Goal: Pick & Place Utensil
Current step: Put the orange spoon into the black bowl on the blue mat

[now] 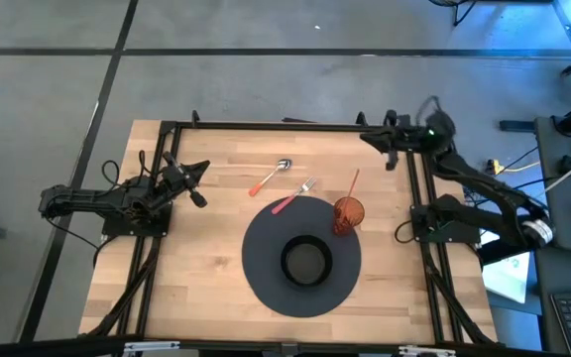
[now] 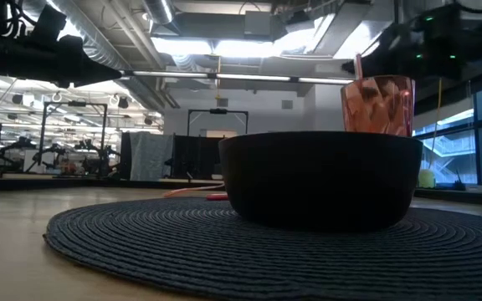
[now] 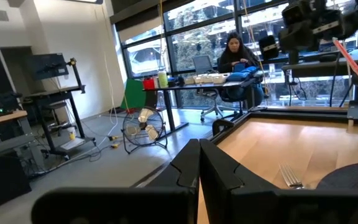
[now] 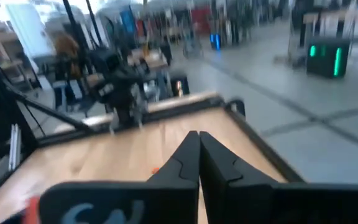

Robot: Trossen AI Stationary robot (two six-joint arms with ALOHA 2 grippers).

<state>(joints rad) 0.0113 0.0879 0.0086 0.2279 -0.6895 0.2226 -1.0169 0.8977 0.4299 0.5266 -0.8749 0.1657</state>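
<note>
A spoon (image 1: 271, 178) with an orange handle and a fork (image 1: 293, 195) with a red handle lie flat on the wooden table, the fork's handle end reaching the dark round placemat (image 1: 266, 273). The fork's tines (image 3: 291, 177) show in the left wrist view. A black bowl (image 1: 305, 262) (image 2: 320, 180) and an orange tumbler (image 1: 348, 214) (image 2: 377, 104) holding a thin orange stick (image 1: 353, 184) stand on the mat. My left gripper (image 1: 204, 167) (image 3: 199, 163) is shut, left of the spoon. My right gripper (image 1: 363, 137) (image 4: 199, 155) is shut, raised over the far right corner.
A black frame (image 1: 266, 126) borders the table's far, left and right sides. Bare wood lies between the left gripper and the mat, and along the near left. A person (image 3: 236, 53) sits at a desk in the room beyond the table.
</note>
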